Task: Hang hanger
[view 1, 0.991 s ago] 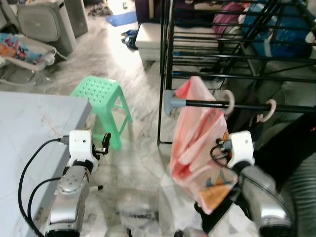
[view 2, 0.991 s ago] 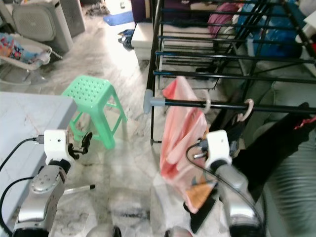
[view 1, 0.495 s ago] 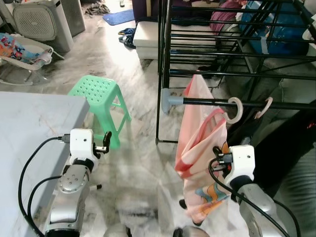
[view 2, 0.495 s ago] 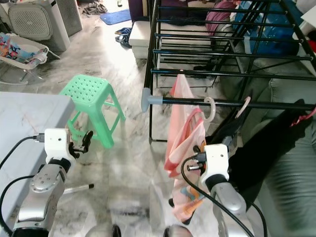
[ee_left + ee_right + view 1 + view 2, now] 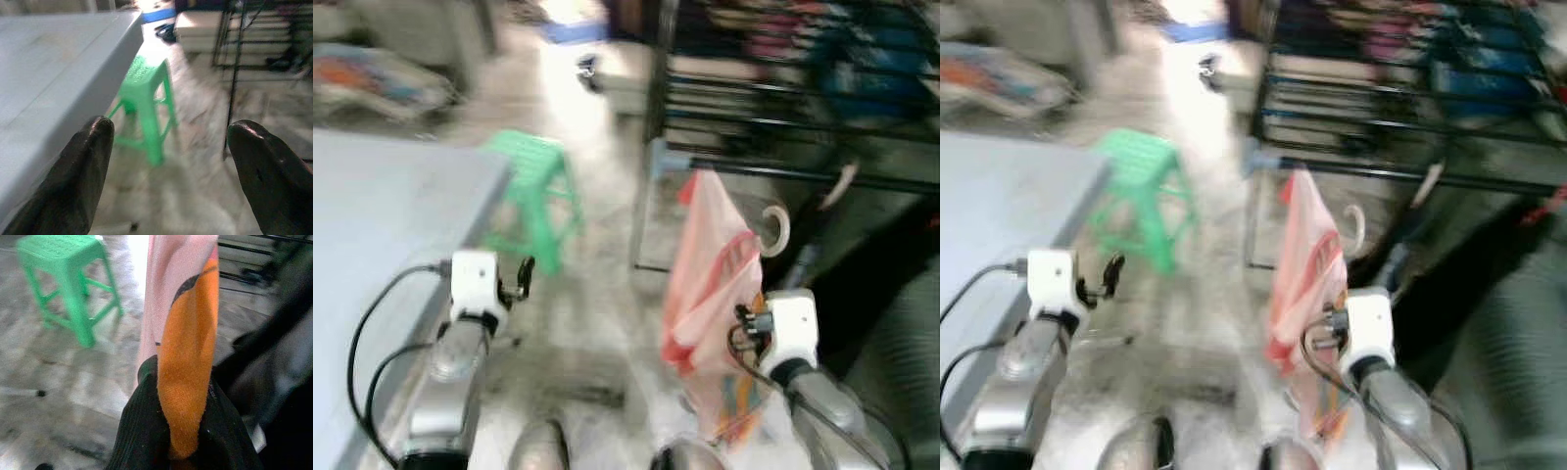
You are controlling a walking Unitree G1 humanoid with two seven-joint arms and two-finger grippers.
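Right gripper (image 5: 183,431) jaws clamped on orange-and-pink cloth garment (image 5: 710,294); garment rises from jaws to pale curved plastic hanger hook (image 5: 773,227), hook just below black metal drying rack (image 5: 783,117). Left gripper (image 5: 171,166) jaws spread wide, empty; green plastic stool (image 5: 146,100) ahead between fingers, grey tabletop (image 5: 49,73) beside.

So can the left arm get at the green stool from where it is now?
Probably yes. The left gripper is open with nothing in it, and the green stool stands on bare floor straight ahead of it, beside the grey table. The arm would still need to stretch forward and down.
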